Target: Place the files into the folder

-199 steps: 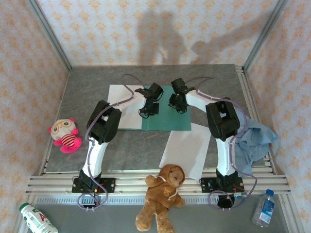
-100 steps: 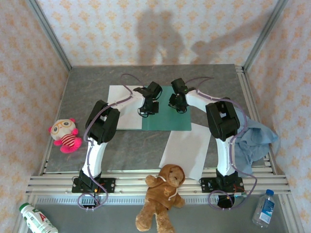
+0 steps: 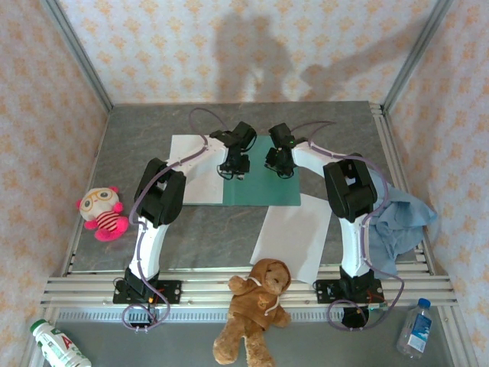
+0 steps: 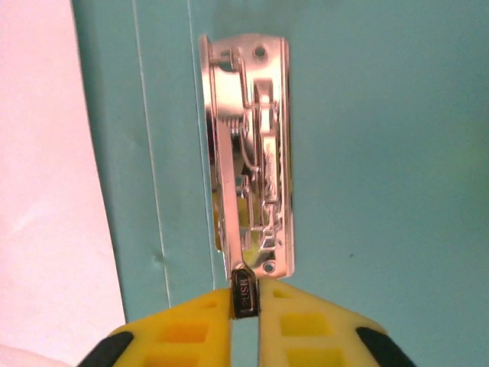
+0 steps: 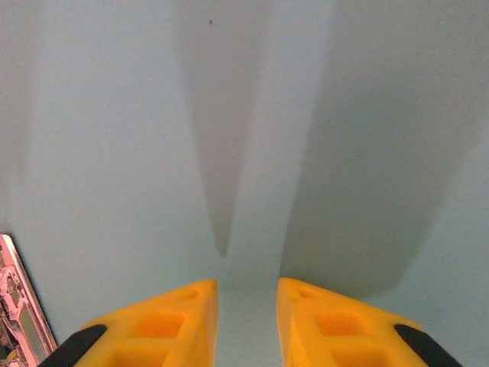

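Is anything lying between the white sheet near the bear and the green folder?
Nothing lies between the sheet and the folder, but the left hand, at its metal clip, and the right hand occupy the folder.

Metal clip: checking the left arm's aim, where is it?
Left wrist view: the metal clip lies on the folder near its middle fold, its tip pinched in the left gripper.

Folder (image 4: 367, 153) is smooth matt teal card, its clip (image 4: 256, 153) mirror-shiny chrome metal, the sheet (image 4: 46, 191) plain matt paper, my left fingers (image 4: 176, 332) dull yellow plastic.
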